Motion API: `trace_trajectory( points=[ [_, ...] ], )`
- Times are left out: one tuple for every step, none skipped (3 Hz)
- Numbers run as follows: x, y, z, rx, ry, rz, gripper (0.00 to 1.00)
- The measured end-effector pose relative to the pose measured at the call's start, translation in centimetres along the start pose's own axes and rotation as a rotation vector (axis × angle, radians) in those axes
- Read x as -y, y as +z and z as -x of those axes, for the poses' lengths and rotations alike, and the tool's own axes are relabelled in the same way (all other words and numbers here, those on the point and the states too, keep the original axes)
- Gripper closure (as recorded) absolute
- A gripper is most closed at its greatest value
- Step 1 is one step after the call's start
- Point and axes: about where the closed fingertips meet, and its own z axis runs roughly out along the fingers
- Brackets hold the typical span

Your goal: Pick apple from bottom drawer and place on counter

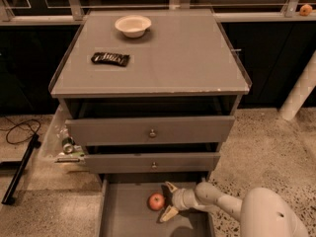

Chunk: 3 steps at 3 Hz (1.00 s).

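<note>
One apple (pixel 156 201) in bottom drawer (pixel 123 218); claw (pixel 167 202) spread wide just beside.

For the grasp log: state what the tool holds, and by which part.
Nothing. The tool sits open in the bottom drawer, right beside the apple.

**One high view, tilted down at the cabinet front**

The single camera sat above and in front of the cabinet, angled steeply down. It was far enough back to take in the whole bench (pixel 197 58) across the upper half of the frame and the two knobbed drawer fronts (pixel 150 130) at centre. The bottom drawer (pixel 123 216) was cut off by the lower edge. The arm (pixel 217 201) showed at the lower right, and its pincer (pixel 167 200) lay low at centre, fingers spread, just right of the apple (pixel 156 201).
</note>
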Motion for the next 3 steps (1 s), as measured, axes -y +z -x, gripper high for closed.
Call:
trace_trajectory(
  points=[
    [-0.4,0.9,1.6,0.038,-0.034,0.016,0.00],
    [-1.0,1.9,2.4,0.075,-0.034,0.030,0.00],
    [-1.2,3.0,2.1,0.097,-0.022,0.038,0.00]
  ],
)
